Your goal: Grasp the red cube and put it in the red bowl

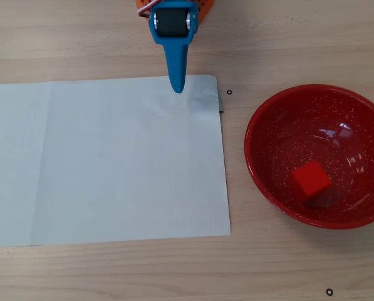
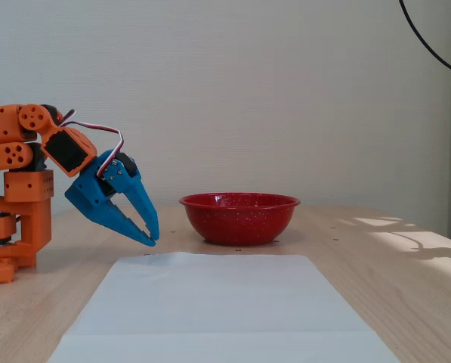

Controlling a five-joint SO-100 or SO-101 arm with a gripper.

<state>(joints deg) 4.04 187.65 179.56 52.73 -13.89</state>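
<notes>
The red cube (image 1: 311, 180) lies inside the red bowl (image 1: 268, 119), a little left of the bowl's middle in the overhead view. The fixed view shows the bowl (image 2: 239, 218) on the wooden table, with the cube hidden behind its wall. My blue gripper (image 1: 177, 86) is folded back near the orange arm base, with its tips over the far edge of the white sheet, well left of the bowl. In the fixed view the gripper (image 2: 152, 238) points down and right, with its jaws together and nothing between them.
A white paper sheet (image 1: 105, 160) covers the left and middle of the wooden table. The orange arm base (image 2: 17, 227) stands at the left in the fixed view. Small black marks (image 1: 329, 291) dot the table.
</notes>
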